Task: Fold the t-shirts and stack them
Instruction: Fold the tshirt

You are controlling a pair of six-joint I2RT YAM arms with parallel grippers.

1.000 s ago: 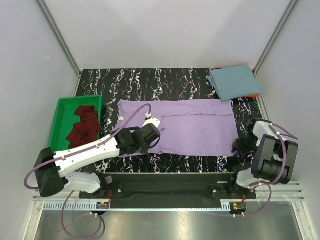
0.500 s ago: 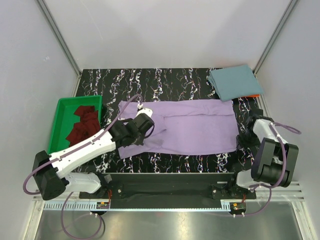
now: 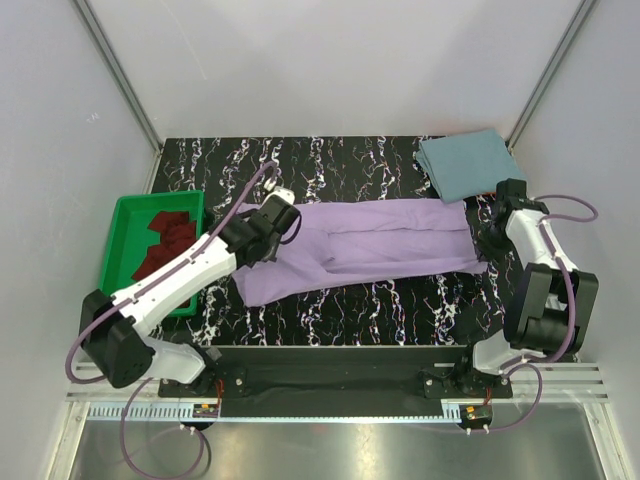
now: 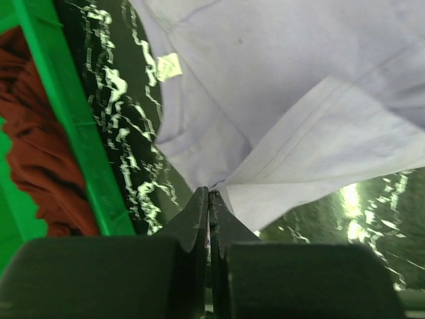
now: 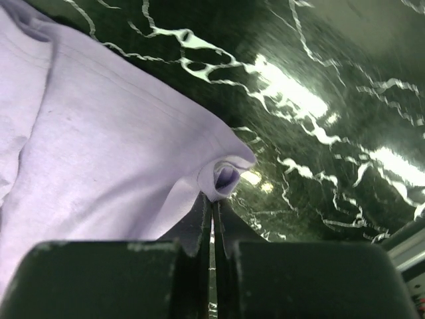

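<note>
Pinching cloth at both ends. Left fingers [image 4: 197, 211] were clenched on a gathered edge of the lavender t-shirt [image 3: 390, 245]; the left wrist view showed fabric bunched right at the tips. Right fingers [image 5: 198, 226] were likewise clamped shut on a rolled corner of the same shirt.

The lavender t-shirt lay across the middle of the desk [image 3: 330, 160], stretched from 9 to 3 o'clock. Its long 6 o'clock edge looked raised between the two grips, and one lengthwise crease showed.

Teal t-shirt [image 3: 468, 165]: a flat rectangle at the 1 o'clock corner, apparently folded.

Maroon t-shirt [image 3: 168, 250]: crumpled inside the green tray [image 3: 118, 250] at 9 o'clock, not yet folded.

Judgement: roughly two shirts of four done. The lavender was mid-fold, with crosswise folds left. The maroon was untouched, and the teal was stacked on an orange one.
</note>
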